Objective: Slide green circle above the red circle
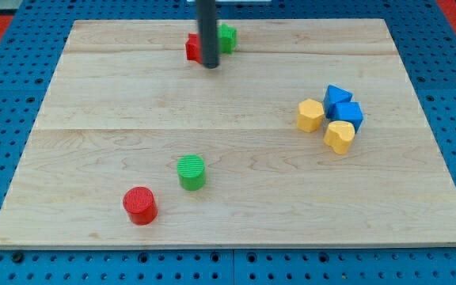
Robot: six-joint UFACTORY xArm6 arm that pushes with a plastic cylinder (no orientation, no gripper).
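Near the wooden board's [236, 87] top edge sit a red block [191, 47] and a green block [227, 36], shapes unclear. At the view's right cluster two blue blocks [337, 96] [349, 114] and two yellow blocks [310, 115] [340, 135], close together.

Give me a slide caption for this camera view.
My tip rests near the view's top, far from the green circle and red circle.

We see the green circle [191, 172] near the board's [117, 95] bottom, with the red circle [140, 205] just beside it at seven o'clock. My tip [209, 65] sits at the view's top, between a red block [191, 47] at ten o'clock and a green block [226, 37] at two. At the right, two blue blocks [337, 97] [350, 114] touch, with yellow blocks [310, 115] [340, 135] at nine and six o'clock.
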